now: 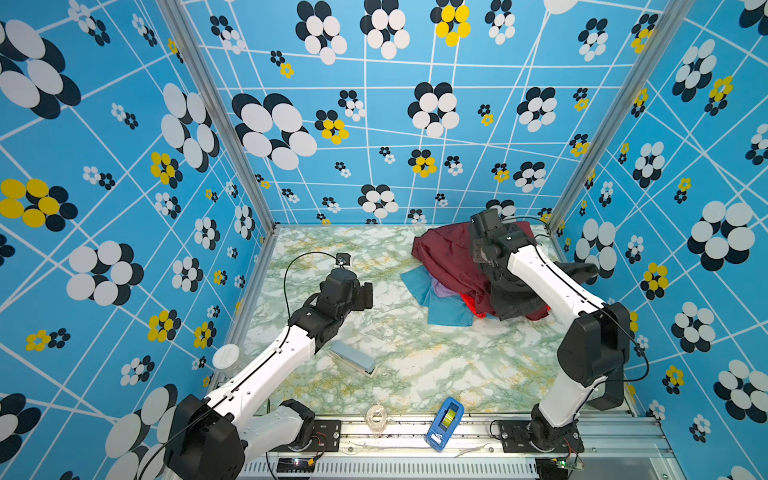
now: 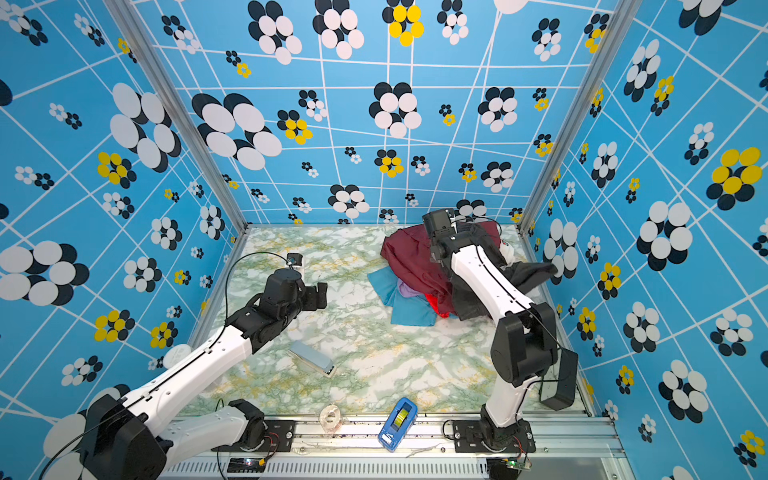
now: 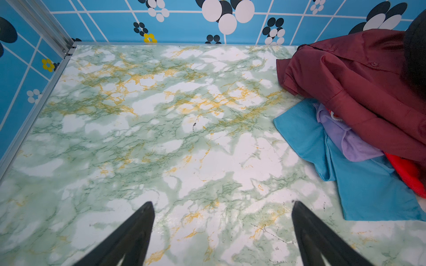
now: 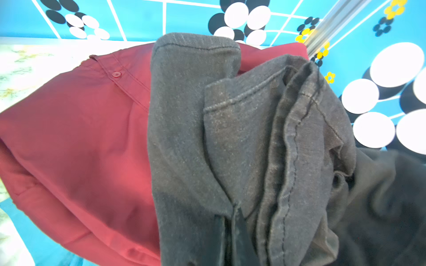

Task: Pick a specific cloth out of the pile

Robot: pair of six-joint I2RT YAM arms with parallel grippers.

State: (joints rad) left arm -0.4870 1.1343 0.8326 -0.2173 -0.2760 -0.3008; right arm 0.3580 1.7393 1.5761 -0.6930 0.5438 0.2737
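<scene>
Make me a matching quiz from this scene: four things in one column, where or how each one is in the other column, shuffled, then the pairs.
1 maroon cloth
2 dark grey trousers
3 blue cloth
4 left gripper

A open, over bare table
B flat on the table, sticking out from under the rest
C lying partly over the maroon one
D buttoned, covering most of the pile

Pairs: 1-D, 2-C, 3-B, 4-A

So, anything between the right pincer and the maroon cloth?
Yes. The dark grey trousers drape over the maroon cloth right at the right pincer, which looks shut on grey fabric, not maroon.
</scene>
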